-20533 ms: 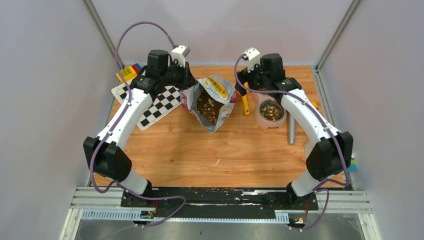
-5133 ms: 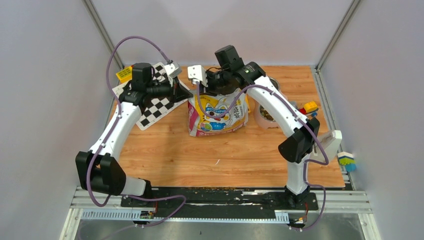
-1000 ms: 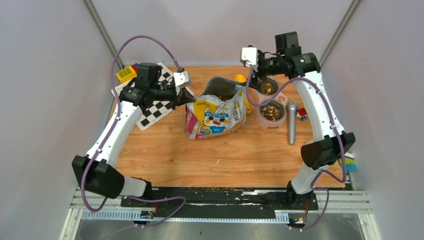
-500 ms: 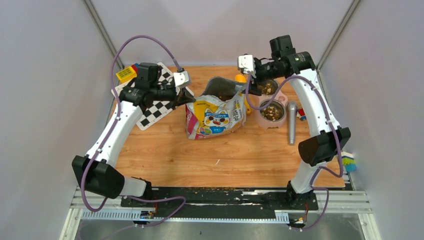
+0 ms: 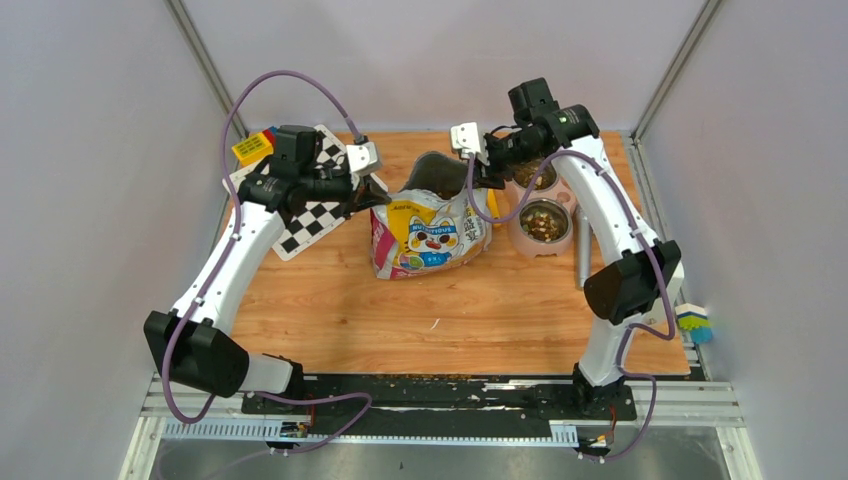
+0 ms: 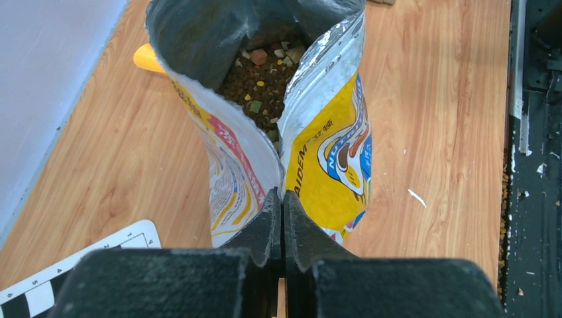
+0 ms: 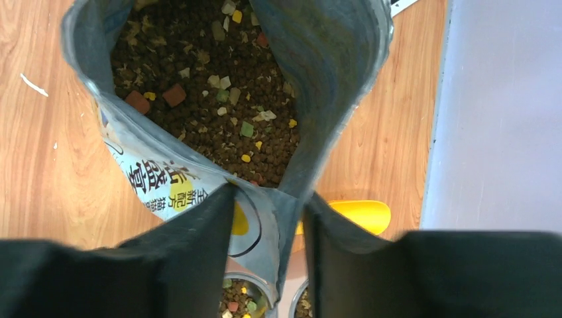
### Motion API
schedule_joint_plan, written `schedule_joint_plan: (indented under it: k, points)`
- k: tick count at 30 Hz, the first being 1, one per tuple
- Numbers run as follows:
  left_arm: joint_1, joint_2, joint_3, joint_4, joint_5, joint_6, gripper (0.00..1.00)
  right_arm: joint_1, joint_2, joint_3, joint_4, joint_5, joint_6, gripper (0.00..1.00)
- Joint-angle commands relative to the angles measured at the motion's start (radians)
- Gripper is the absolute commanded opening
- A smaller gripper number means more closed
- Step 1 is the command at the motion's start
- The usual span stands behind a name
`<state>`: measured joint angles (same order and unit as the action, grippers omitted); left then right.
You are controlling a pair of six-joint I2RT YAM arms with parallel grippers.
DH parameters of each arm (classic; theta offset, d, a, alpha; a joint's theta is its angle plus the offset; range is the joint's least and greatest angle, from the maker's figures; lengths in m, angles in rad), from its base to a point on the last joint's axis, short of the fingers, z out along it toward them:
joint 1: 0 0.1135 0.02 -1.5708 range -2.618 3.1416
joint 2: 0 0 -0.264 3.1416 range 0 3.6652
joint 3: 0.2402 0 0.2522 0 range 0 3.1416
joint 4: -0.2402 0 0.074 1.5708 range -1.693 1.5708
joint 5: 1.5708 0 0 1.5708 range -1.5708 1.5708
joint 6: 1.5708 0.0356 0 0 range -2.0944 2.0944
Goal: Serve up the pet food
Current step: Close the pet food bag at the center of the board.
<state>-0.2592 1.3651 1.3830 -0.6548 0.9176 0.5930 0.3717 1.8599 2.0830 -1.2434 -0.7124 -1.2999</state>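
Note:
The cartoon-cat bag stands upright mid-table with its mouth spread open. Brown pet food with coloured bits fills the inside of the bag and also shows in the left wrist view. My left gripper is shut on the bag's left seam. My right gripper straddles the bag's right rim. Its jaws are half closed with the folded rim between them and a small gap still showing. A yellow scoop lies behind the bag.
Two metal bowls holding kibble sit in a pink stand right of the bag, under my right arm. A checkerboard sheet and a yellow block lie at the back left. A grey cylinder lies right of the bowls.
My right arm swung left from above the bowls to the bag's right rim, and its jaws narrowed around it. The left gripper and the bag moved too.

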Motion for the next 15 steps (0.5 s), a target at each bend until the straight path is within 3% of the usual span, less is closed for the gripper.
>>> schedule_joint_plan:
  k: [1,4,8,15]
  points:
    - [0.006,-0.079,0.037,0.041,0.078,0.008,0.0,0.012,0.023,0.08,-0.031,0.004,-0.003,0.36]
    - [0.006,-0.082,0.036,0.036,0.078,0.016,0.0,0.012,0.013,0.087,-0.036,0.022,0.004,0.24]
    - [0.006,-0.086,0.038,0.018,0.069,0.035,0.0,0.01,-0.017,0.081,-0.034,0.065,-0.006,0.0]
    - [0.032,-0.107,0.069,0.003,0.031,0.032,0.0,-0.022,-0.058,0.094,-0.036,0.117,-0.041,0.0]
